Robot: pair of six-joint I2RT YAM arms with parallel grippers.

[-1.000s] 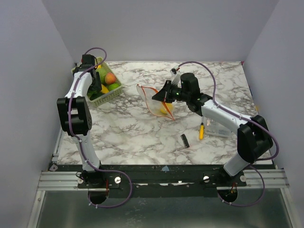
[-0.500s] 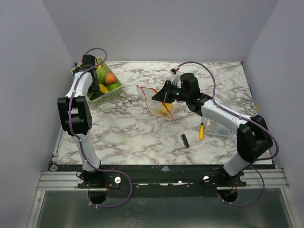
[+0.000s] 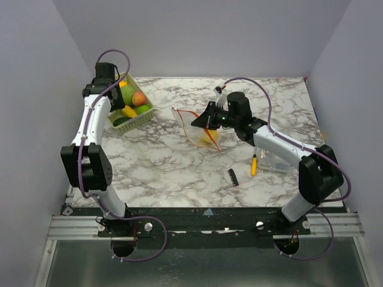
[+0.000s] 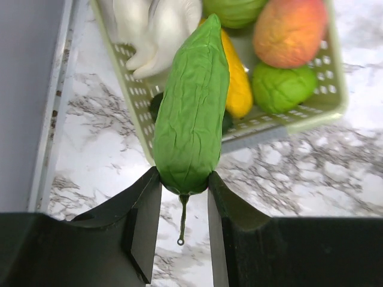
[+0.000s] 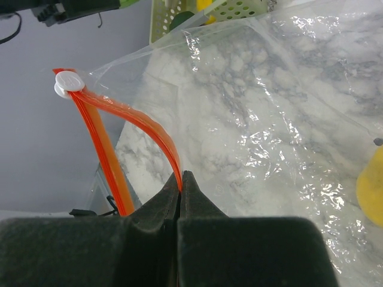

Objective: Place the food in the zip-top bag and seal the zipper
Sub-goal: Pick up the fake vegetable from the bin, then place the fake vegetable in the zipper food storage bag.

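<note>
Left wrist view: left tool point(image 4: 182, 180) grips a wrinkled green toy cucumber point(image 4: 192, 107) extending toward 12 o'clock over the light green slotted basket point(image 4: 281, 119); right wrist view: right tool point(image 5: 181, 176) pinches the red-orange zipper strip point(image 5: 143, 122) of the clear plastic bag point(image 5: 269, 107).

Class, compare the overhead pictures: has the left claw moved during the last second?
Yes. Against the green basket, the left claw has shifted toward the left wall and seems raised, gripping a green vegetable.
</note>
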